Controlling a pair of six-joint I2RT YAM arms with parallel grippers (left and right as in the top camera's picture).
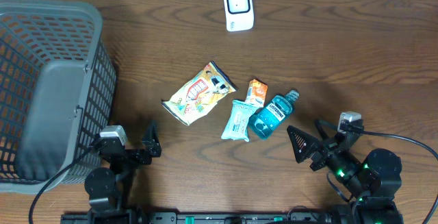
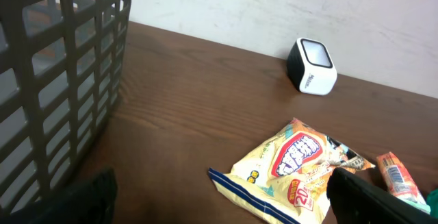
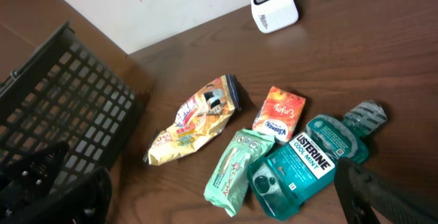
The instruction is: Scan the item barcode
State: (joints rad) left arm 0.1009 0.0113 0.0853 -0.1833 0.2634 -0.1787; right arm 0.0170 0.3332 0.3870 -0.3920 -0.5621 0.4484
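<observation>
Both grippers stand with jaws spread wide and nothing between them, well above the near edge of the wooden table (image 1: 356, 59): the left gripper (image 1: 149, 145) at 7 o'clock, its arm folded back and its fingers aimed toward 1 o'clock, and the right gripper (image 1: 306, 132) at 5 o'clock, angled toward 11 o'clock. Four items lie untouched at the table's centre between the arms: a yellow snack bag (image 1: 198, 94), a pale green tissue pack (image 1: 237, 120), a small orange packet (image 1: 256, 92) and a teal Listerine bottle (image 1: 272, 114) lying on its side, just beside the tissue pack. The bottle lies nearest the right gripper, the snack bag nearest the left. A white barcode scanner (image 1: 239, 7) stands at 12 o'clock, well apart from the items. A grey mesh basket (image 1: 102, 80) fills the 9 o'clock side.
</observation>
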